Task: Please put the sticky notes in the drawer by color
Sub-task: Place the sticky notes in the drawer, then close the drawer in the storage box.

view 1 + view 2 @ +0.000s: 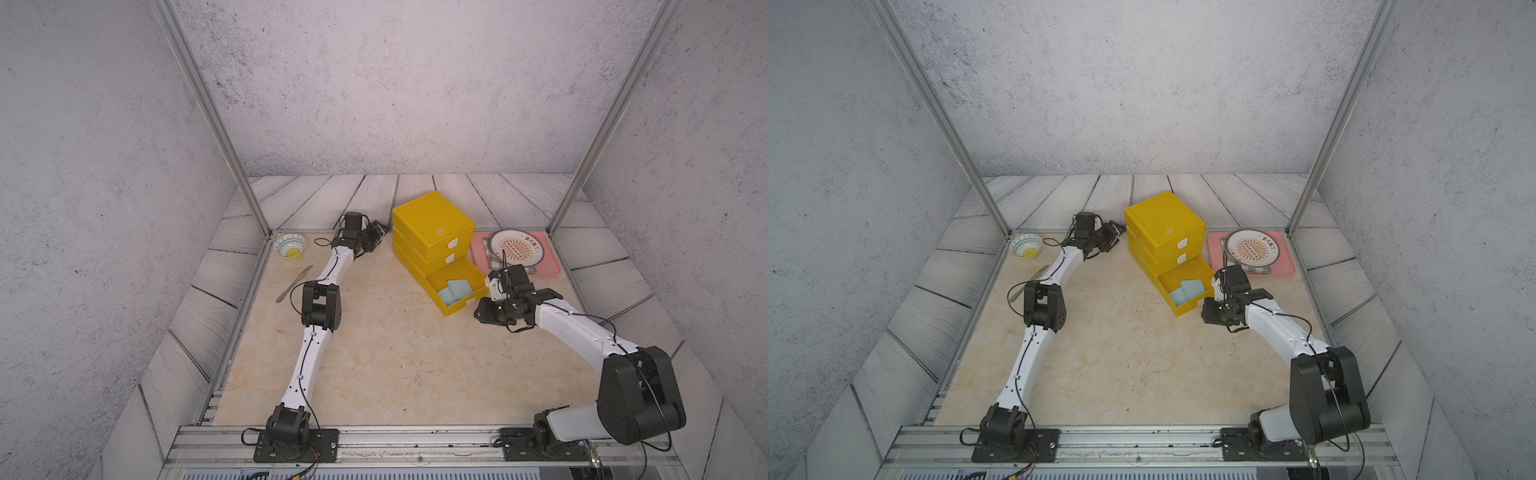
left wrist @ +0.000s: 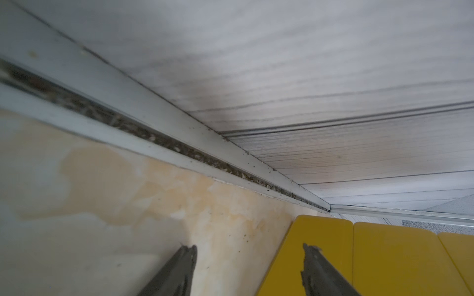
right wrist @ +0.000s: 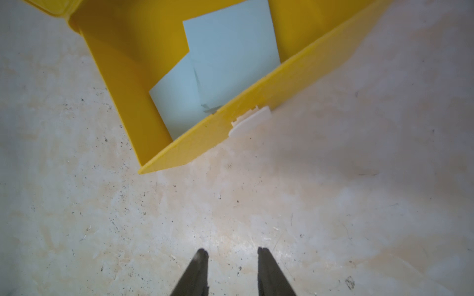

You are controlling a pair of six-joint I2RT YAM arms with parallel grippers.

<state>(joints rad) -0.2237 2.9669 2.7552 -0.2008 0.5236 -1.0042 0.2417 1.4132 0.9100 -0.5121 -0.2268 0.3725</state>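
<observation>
We're seeing the left gripper (image 2: 248, 247) unclenched and empty, just beside the drawer box (image 1: 432, 220). Two blue sticky notes (image 3: 230, 59) are lying in the pulled-out bottom drawer (image 1: 459, 305). The right gripper (image 3: 232, 251) is hanging released and empty, facing the white tab (image 3: 250, 120). Risk: an off-centre push skewing the light box and jamming the drawer.

A robotics lab cell: aluminium posts (image 1: 210, 112) are framing plaster-look walls (image 1: 395, 83), and the left arm (image 1: 306, 361) and right arm (image 1: 577, 328) are standing bolted to a rail (image 1: 415, 440) at six o'clock of the marble-look surface (image 1: 374, 353).
</observation>
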